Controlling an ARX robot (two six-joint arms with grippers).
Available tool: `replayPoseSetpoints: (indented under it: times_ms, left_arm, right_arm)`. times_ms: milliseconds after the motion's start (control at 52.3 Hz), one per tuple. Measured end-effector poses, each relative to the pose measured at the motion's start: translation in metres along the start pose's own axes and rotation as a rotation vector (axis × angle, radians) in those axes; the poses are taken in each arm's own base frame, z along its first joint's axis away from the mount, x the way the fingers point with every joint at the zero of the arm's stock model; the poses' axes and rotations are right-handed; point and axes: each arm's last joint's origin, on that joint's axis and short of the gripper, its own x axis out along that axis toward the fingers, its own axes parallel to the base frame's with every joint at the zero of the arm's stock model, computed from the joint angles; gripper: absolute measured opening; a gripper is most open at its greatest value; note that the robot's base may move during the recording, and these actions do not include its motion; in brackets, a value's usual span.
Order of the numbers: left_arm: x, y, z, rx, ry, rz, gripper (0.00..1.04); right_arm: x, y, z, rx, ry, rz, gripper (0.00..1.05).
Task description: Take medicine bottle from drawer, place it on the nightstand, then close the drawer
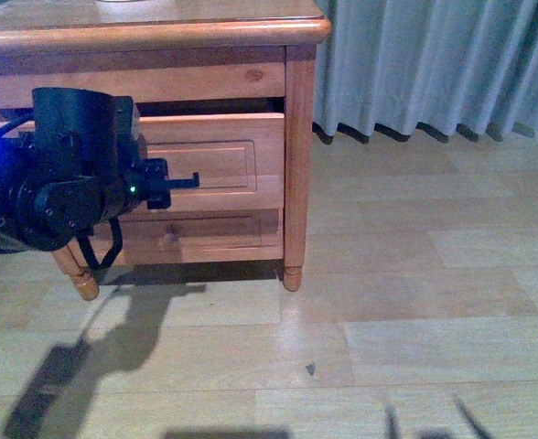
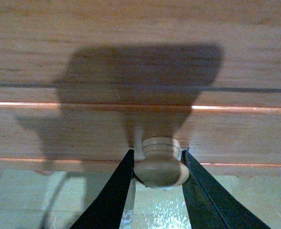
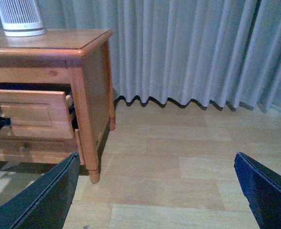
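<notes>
The reddish-brown nightstand [image 1: 301, 137] stands at the left of the front view. Its upper drawer [image 1: 232, 165] is pulled out a little, with a dark gap above its front. My left gripper [image 1: 182, 180] is at the drawer front and is shut on the round wooden drawer knob [image 2: 160, 164]. One black finger [image 2: 114, 188] presses each side of the knob. The right wrist view also shows the drawer [image 3: 35, 112] sticking out. My right gripper [image 3: 155, 191] hangs open over the floor, away from the nightstand [image 3: 90, 95]. The medicine bottle is out of view.
A tall white ribbed appliance [image 3: 20, 16] stands on the nightstand top. The shorter lower drawer [image 1: 214, 233] is shut. A grey curtain [image 1: 434, 64] hangs behind, down to the pale wooden floor [image 1: 415, 302]. The nightstand's turned foot [image 1: 292, 274] rests on that floor.
</notes>
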Motion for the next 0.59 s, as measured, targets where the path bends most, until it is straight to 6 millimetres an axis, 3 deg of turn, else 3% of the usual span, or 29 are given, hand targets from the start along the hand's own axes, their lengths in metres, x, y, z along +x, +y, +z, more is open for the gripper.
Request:
replayPoseSetpoints:
  times_ms: [421,593]
  left_arm:
    - [-0.103,-0.011,-0.050,-0.008,0.080,-0.003,0.25]
    - [-0.130,-0.018,-0.063,-0.032,0.106,0.003,0.25]
  right_arm:
    - [0.000,0.000,0.000,0.000,0.000,0.000,0.98]
    - [0.000,0.000,0.000,0.000,0.000,0.001,0.98]
